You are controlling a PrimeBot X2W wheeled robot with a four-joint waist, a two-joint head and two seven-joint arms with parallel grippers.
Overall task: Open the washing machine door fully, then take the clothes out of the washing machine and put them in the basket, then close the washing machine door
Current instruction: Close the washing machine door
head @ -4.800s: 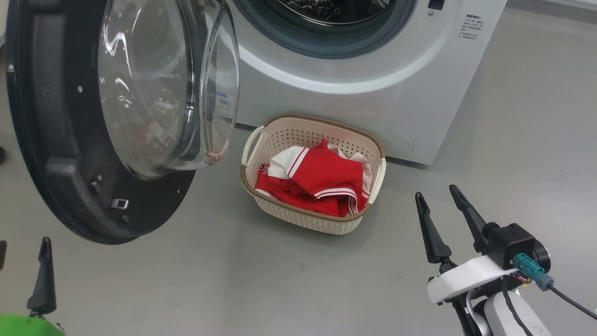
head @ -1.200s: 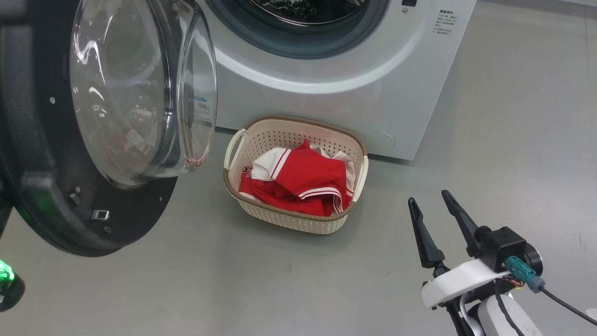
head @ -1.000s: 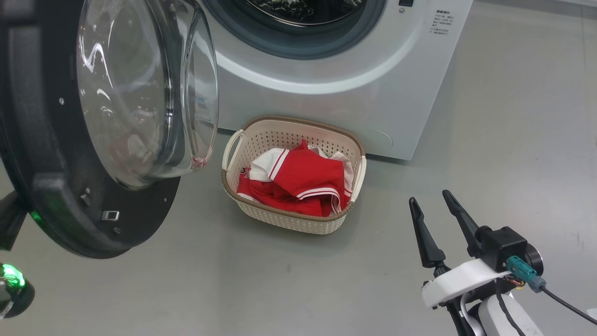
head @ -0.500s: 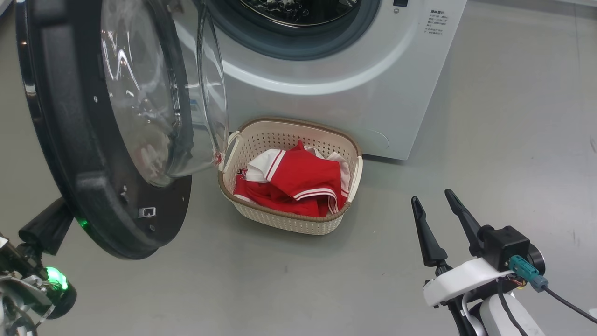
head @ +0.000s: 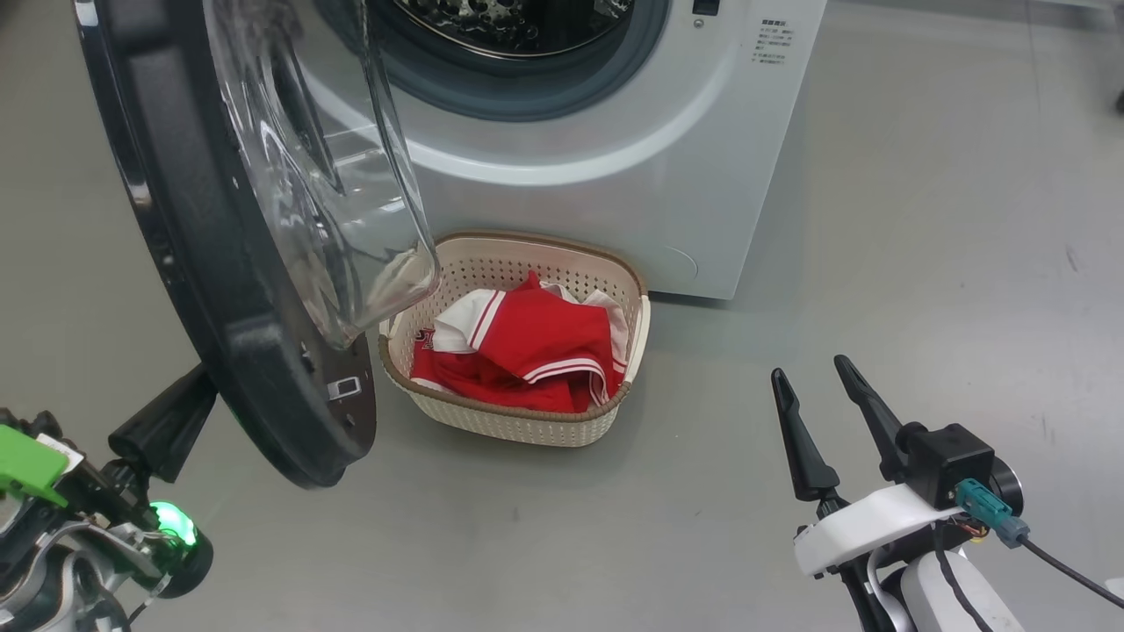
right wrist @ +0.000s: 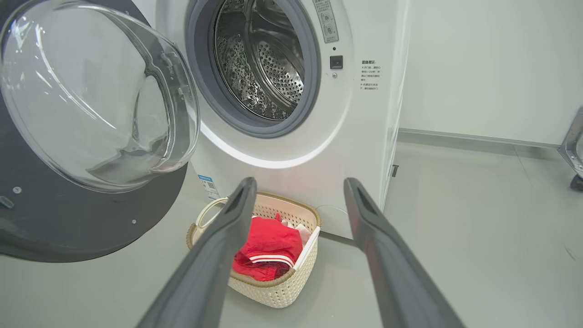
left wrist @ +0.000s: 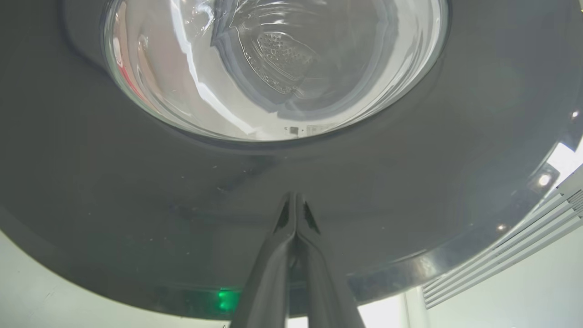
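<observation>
The washing machine door point(head: 189, 246) stands partly open at the left, nearly edge-on, its glass bowl point(head: 325, 175) facing the washing machine point(head: 615, 175). My left gripper point(head: 206, 379) is shut, and its tips rest on the door's black outer face point(left wrist: 136, 191) below the glass, as the left wrist view shows point(left wrist: 295, 198). The steel drum point(right wrist: 264, 68) shows no clothes inside. The red and white clothes point(head: 527, 351) lie heaped in the cream basket point(head: 518, 427) on the floor before the machine. My right gripper point(head: 810, 367) is open and holds nothing, low at the right, apart from the basket.
Bare grey floor point(head: 922, 263) stretches to the right of the machine and in front of the basket. The door's lower edge hangs over the basket's left handle point(right wrist: 207, 214). A metal wheeled frame point(right wrist: 575, 155) stands by the far wall at the right.
The door has swung towards the machine, from wide open to nearly edge-on. My left gripper has come up from the lower left behind it. The camera has shifted; the right gripper stays put.
</observation>
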